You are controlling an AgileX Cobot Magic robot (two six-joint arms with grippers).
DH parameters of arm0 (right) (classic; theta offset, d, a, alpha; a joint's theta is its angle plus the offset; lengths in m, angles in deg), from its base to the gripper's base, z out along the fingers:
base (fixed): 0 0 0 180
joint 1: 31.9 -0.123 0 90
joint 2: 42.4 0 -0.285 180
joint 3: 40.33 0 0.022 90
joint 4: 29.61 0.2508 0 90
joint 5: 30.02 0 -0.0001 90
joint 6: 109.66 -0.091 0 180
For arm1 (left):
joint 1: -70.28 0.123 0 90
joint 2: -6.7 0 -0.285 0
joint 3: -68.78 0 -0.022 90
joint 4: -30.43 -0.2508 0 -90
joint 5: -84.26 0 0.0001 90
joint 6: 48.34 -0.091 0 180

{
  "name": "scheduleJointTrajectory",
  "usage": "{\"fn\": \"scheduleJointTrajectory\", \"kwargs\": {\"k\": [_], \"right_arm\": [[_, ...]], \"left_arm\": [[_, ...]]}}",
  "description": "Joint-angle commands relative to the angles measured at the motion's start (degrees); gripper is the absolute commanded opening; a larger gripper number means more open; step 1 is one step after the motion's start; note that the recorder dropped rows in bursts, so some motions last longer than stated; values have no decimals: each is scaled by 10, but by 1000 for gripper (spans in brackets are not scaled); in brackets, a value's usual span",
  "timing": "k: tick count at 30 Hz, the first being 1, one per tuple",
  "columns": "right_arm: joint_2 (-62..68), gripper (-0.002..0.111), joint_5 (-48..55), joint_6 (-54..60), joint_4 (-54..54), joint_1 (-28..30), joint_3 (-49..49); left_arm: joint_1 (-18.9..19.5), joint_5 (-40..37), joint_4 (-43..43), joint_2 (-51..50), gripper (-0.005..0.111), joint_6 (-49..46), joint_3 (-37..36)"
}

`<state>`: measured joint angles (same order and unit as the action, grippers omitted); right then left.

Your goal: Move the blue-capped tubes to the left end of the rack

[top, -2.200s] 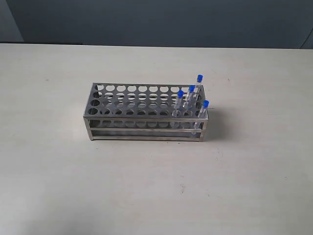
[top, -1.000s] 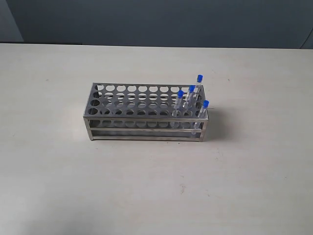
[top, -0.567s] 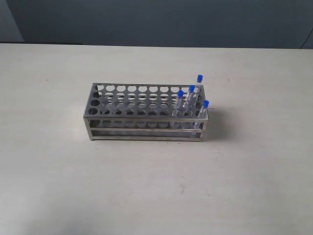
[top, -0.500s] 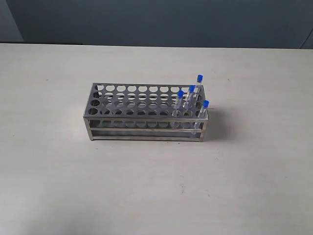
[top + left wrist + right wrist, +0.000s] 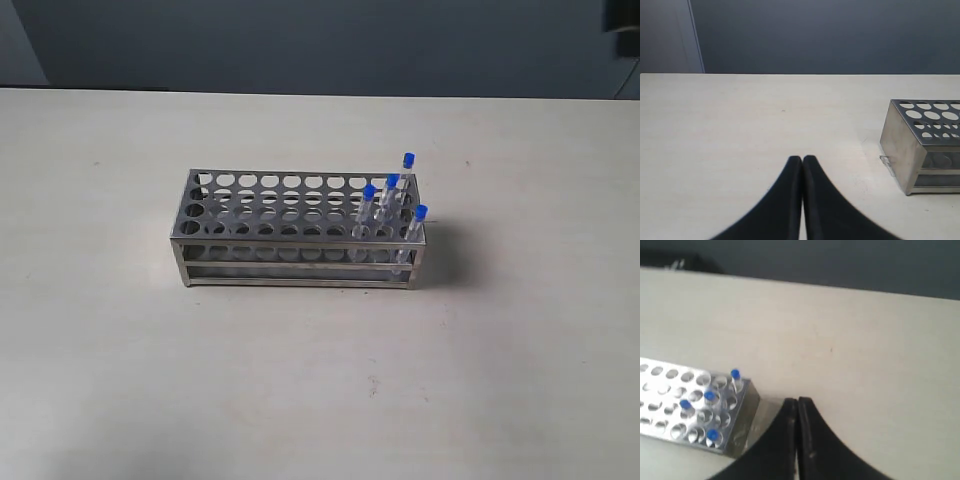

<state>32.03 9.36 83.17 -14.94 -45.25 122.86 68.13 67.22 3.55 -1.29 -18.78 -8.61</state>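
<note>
Exterior view: four tubes parked at the wrong end

Rack (image 5: 280, 240) sits mid-frame, and the four blue-capped tubes (image 5: 391, 190) crowd its right end, slightly tilted, while the left-end holes (image 5: 200, 200) stand vacant. Both claws carry nothing: left gripper (image 5: 802, 161) is pinched closed, and right gripper (image 5: 797, 404) is pinched closed too, hovering off the tube end. My call is that we're at the approach. Spread the right jaws first, drop over the front corner tube (image 5: 420, 213), pinch just below its top, and lift straight until it clears the rack.
</note>
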Motion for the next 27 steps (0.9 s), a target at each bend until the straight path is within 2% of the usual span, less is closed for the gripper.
{"fn": "scheduleJointTrajectory", "kwargs": {"k": [1, 6, 9, 12, 14, 27], "right_arm": [[120, -1, 64, -8, -85, -101, 64], [220, 1, 57, -19, -123, -185, 94], [260, 19, 49, -19, -170, -216, 96], [287, 45, 29, -26, -174, -221, 96], [299, 54, 18, -40, -174, -221, 96], [347, 54, 2, -59, -182, -221, 96]], "left_arm": [[-4, 5, 1, 2, 1, 0, 2], [-4, 4, -1, 2, 1, 0, 2], [-4, 4, -1, 2, 1, 0, 2], [-4, 4, -1, 2, 1, 0, 2], [-4, 4, -1, 2, 1, 0, 2], [-4, 4, -1, 2, 1, 0, 2]]}}
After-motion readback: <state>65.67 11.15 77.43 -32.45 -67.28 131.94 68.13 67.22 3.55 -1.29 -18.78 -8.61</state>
